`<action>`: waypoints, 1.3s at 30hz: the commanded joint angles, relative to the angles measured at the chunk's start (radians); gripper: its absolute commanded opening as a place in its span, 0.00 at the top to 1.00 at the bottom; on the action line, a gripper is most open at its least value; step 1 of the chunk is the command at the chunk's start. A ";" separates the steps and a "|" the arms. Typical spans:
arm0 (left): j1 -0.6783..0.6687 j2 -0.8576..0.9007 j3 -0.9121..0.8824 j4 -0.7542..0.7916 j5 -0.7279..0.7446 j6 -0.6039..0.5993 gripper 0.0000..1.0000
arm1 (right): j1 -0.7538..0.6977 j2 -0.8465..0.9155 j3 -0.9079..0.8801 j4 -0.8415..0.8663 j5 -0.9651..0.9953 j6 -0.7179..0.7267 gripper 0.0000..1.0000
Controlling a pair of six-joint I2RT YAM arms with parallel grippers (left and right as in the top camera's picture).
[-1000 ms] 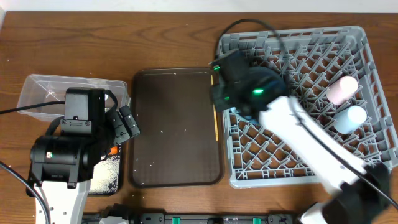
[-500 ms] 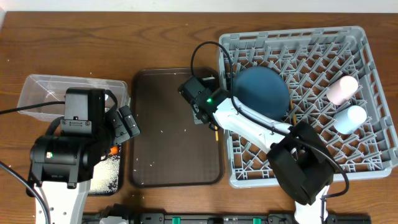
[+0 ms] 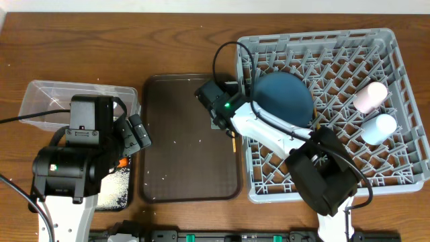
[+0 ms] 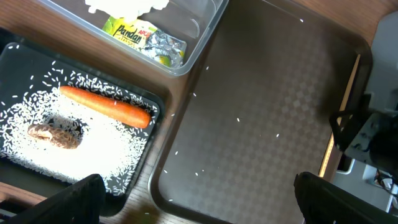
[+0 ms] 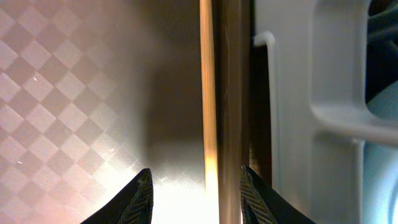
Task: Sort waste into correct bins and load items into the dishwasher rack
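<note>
- My right end effector [image 5: 198,198] stands spread, one finger on each side of the wooden chopsticks [image 5: 209,93]. A clear gap shows between the 9 o'clock finger and the wood, and I see neither pad pressing on them.
- The chopsticks lie flat inside the dark brown serving tray [image 3: 188,134], along its 3 o'clock rim, with the wall of the dishwasher rack [image 3: 396,60] just beyond. From my wrist view I cannot tell the two sticks apart.
- The rack fills the 3 o'clock side of the worktop [image 3: 188,40].
- The dark blue plate [image 3: 285,94] sits among the pegs toward the rack's 9 o'clock side.
- The pale pink cup [image 3: 369,97] and pale blue cup [image 3: 378,128] lie just beside each other at the rack's 3 o'clock edge, the pink one on the 12 o'clock side.
- My left end effector [image 4: 196,190] is spread wide and holds nothing. It hangs above the edge where the black tray [image 4: 25,53] meets the serving tray.
- The clear tub [image 3: 47,101] stands at 9 o'clock of the serving tray. It holds the white napkin [image 4: 124,5] and the printed wrapper [image 4: 140,38].
- The black tray lies at 6 o'clock of the tub. In it are the carrot [image 4: 104,106], the brownish lump [image 4: 55,134] and a bed of rice grains [image 4: 93,155].
- A few stray grains dot the serving tray.
</note>
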 commanded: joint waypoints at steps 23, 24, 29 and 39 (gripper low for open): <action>0.006 0.001 0.005 -0.003 -0.015 -0.002 0.02 | 0.089 0.035 -0.012 0.097 -0.049 -0.269 0.53; 0.006 0.001 0.005 -0.003 -0.015 -0.002 0.02 | 0.077 0.035 -0.012 0.093 -0.034 -0.243 0.53; 0.006 0.001 0.005 -0.003 -0.015 -0.002 0.02 | -0.006 0.043 -0.013 0.087 -0.069 -0.180 0.53; 0.006 0.001 0.005 -0.003 -0.015 -0.002 0.02 | -0.051 0.081 -0.013 0.085 -0.129 -0.183 0.53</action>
